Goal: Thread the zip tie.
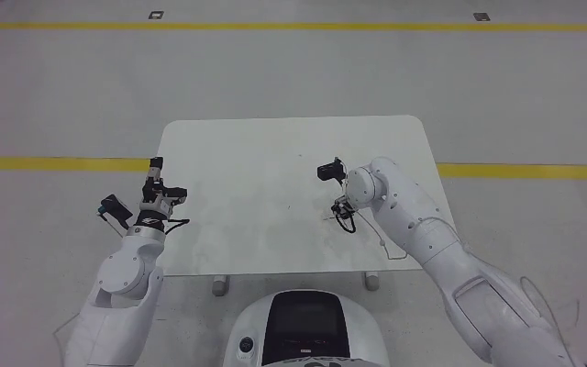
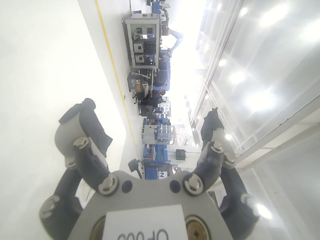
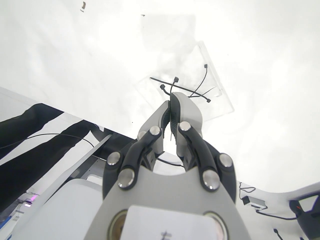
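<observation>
My right gripper (image 3: 170,98) is shut on a thin black zip tie (image 3: 175,79). Its square head sticks out past the fingertips and its tail hangs down between the fingers. Right behind it, several more black zip ties (image 3: 205,74) lie crossed in a shallow clear tray (image 3: 226,103) on the white table (image 3: 75,51). From above, that gripper (image 1: 344,214) sits low over the ties, right of the table's middle. My left gripper (image 1: 164,181) stands at the table's left edge, open and holding nothing. Its own view shows both fingers (image 2: 86,116) spread wide and aimed out into the room.
The white table (image 1: 257,183) is bare apart from the tray and ties. A thin cable (image 1: 385,246) trails from the right arm near the front edge. Grey floor with yellow lines surrounds the table.
</observation>
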`<state>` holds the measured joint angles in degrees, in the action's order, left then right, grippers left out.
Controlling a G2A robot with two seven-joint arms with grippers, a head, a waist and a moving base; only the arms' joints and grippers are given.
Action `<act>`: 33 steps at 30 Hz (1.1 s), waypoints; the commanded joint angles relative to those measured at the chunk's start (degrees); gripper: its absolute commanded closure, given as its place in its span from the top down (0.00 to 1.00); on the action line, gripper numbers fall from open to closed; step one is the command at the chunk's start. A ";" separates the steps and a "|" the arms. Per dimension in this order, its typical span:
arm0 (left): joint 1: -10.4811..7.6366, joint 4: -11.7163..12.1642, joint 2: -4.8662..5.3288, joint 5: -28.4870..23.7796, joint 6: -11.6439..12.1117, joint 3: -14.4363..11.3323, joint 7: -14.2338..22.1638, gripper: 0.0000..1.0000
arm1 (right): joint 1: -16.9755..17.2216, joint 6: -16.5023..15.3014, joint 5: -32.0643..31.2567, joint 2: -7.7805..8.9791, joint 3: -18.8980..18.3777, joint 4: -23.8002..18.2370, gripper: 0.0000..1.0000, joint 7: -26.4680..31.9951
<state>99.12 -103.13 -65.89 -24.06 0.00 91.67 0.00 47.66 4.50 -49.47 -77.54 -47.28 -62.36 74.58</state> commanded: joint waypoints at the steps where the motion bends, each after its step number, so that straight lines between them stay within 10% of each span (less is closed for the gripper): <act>1: 0.00 0.00 0.00 0.00 0.00 0.00 0.00 1.00 | 0.91 -0.67 0.42 0.40 -0.94 -1.40 0.00 0.37; 10: 0.00 0.00 0.00 0.00 0.00 0.00 0.00 1.00 | 2.96 -6.06 7.55 1.58 -5.52 -2.41 0.00 0.45; 33: 0.00 0.00 0.00 0.00 0.00 0.00 0.00 1.00 | -0.01 -17.55 30.34 2.03 -10.08 11.73 0.00 2.09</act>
<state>99.12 -103.13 -65.89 -24.06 0.00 91.67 0.00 48.10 -13.28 -19.45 -75.39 -57.75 -51.85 76.51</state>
